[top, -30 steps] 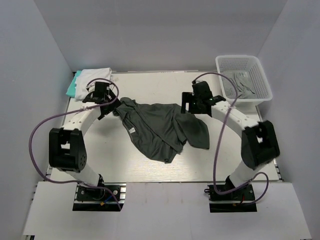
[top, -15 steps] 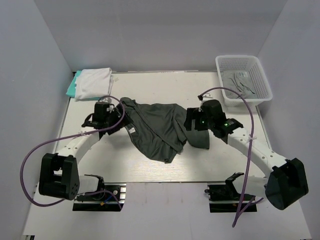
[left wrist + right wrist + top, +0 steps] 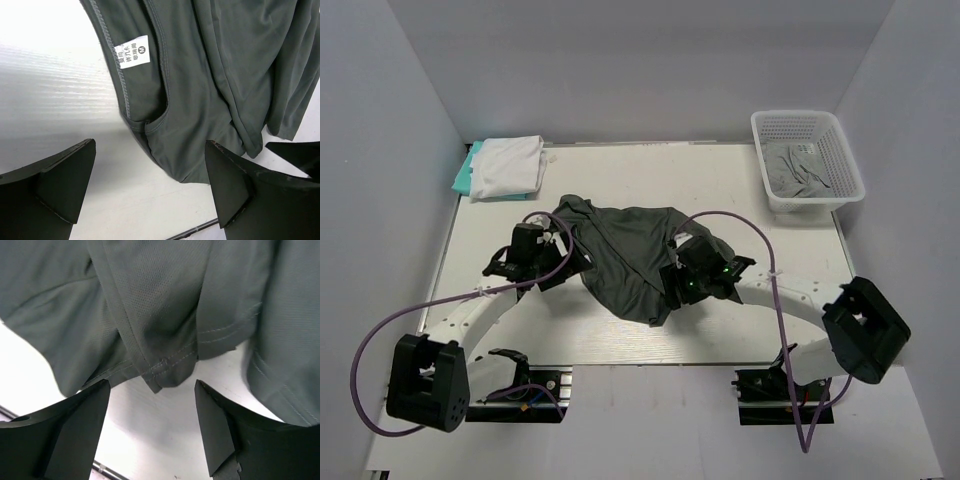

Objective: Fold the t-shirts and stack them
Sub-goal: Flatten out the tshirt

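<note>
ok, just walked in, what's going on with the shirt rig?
Both arms hang low over a crumpled dark grey t-shirt mid-table. The left gripper is open by the collar edge with the size label; the right gripper is open over a near hem. Neither holds cloth. A folded white t-shirt lies on a teal t-shirt at far left; a lighter grey t-shirt sits in the basket at far right.

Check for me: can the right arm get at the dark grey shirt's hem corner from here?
Probably yes. The right arm's fingers hang just over the dark grey shirt, spread apart on either side of the hem corner, with nothing between them and the cloth.
</note>
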Controlling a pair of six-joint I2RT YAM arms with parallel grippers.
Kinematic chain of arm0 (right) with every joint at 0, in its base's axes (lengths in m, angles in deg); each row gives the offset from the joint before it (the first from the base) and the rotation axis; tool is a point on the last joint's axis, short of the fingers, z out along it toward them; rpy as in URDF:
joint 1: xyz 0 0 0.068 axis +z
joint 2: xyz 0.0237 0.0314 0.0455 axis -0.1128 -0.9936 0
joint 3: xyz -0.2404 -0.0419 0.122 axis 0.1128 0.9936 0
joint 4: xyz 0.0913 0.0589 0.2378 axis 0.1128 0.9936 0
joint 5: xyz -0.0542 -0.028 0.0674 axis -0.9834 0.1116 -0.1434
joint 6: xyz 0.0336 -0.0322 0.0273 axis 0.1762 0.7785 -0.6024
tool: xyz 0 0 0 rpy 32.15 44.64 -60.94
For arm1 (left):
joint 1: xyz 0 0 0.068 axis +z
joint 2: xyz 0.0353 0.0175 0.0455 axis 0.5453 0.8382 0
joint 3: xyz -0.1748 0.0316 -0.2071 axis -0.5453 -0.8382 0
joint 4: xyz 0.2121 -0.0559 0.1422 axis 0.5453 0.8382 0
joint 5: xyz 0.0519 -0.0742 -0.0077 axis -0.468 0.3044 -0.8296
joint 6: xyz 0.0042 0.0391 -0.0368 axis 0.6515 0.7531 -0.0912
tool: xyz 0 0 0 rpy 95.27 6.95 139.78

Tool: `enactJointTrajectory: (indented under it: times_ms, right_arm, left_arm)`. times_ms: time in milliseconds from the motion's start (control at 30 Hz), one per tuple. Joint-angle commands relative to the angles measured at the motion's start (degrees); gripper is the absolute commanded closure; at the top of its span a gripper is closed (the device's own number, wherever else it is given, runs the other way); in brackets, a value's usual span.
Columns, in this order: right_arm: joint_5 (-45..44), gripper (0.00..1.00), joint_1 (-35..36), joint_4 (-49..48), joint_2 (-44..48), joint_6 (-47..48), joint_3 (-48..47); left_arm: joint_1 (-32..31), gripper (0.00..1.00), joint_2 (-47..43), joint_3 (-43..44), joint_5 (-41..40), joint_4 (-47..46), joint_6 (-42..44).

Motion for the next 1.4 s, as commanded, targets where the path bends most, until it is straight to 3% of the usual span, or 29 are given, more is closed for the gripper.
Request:
enactJointTrajectory:
  times_ms: [0, 133, 233, 267, 300, 667, 933, 1100, 1233, 1367]
  right_arm:
    - [-0.6, 0.26, 1.2, -2.0, -2.9, -1.3, -1.8]
    - [-3.6, 0.36, 2.3, -1.9, -6.9, -2.2, -2.6]
    - [-5.4, 0.68, 3.0, -0.7, -7.7, -3.5, -3.8]
    - [-5.9, 0.91, 2.9, -0.6, -7.7, -3.9, -4.1]
    - [-6.0, 0.99, 3.4, -0.4, -7.0, -4.3, -4.2]
    - [-12.6, 1.00, 4.0, 8.0, -2.4, -3.6, -11.4]
    - [-25.7, 1.00, 3.9, 15.3, -7.0, -2.2, -20.8]
    - [-32.0, 1.00, 2.4, 13.3, -8.4, -3.2, -25.3]
    - [-40.3, 1.00, -0.7, 6.1, -12.1, 0.2, -30.5]
    - [-37.8, 1.00, -7.1, -2.7, -18.2, 7.1, -37.6]
  left_arm:
    - [-0.2, 0.00, -2.9, 0.3, -2.9, 2.7, -0.4]
    - [-0.2, 0.00, -4.2, 0.3, -4.6, 4.5, -0.4]
    - [-0.2, 0.00, -4.7, 0.3, -5.3, 4.5, -0.4]
    - [-0.2, 0.00, -4.7, 0.3, -5.3, 4.5, -0.4]
    - [-0.2, 0.00, -4.7, 0.3, -5.3, 4.5, -0.4]
    - [-0.2, 0.00, -1.5, 0.3, -5.3, 1.7, -0.4]
    - [-0.2, 0.00, 3.2, 2.8, -5.9, 1.1, 0.7]
    - [-0.2, 0.00, 7.2, 4.6, -5.4, -0.1, 1.3]
    - [-0.2, 0.00, 8.9, 5.8, -4.8, -0.1, 1.8]
    - [-0.2, 0.00, 8.9, 7.2, -6.3, -0.1, 2.3]
